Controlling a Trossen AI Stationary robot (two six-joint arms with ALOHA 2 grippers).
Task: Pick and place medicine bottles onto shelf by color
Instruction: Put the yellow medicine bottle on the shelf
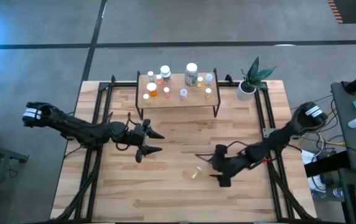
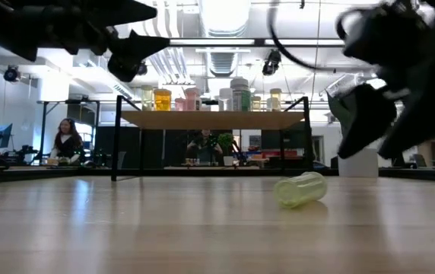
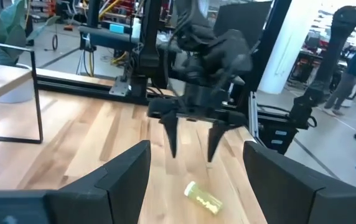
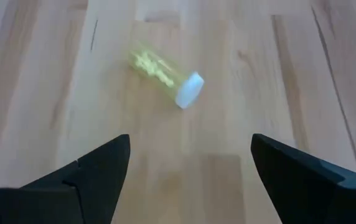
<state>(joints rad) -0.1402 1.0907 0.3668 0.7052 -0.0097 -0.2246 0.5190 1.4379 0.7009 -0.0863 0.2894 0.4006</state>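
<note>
A small clear-yellow bottle (image 1: 195, 173) with a white cap (image 4: 189, 90) lies on its side on the wooden table, near the middle. It also shows in the low view (image 2: 300, 189) and the left wrist view (image 3: 201, 198). My right gripper (image 1: 212, 168) is open just to the bottle's right, a little above the table, and touches nothing. My left gripper (image 1: 159, 142) is open and empty, to the left of the table's middle. The shelf (image 1: 178, 98) stands at the far edge on thin black legs, with several bottles (image 1: 192, 73) upright on it.
A white pot with a green plant (image 1: 252, 78) stands right of the shelf. Black frame rails (image 1: 262, 118) run along the table's left and right sides. Bare wood lies between the shelf and the grippers. A person (image 2: 67, 139) sits far behind the table.
</note>
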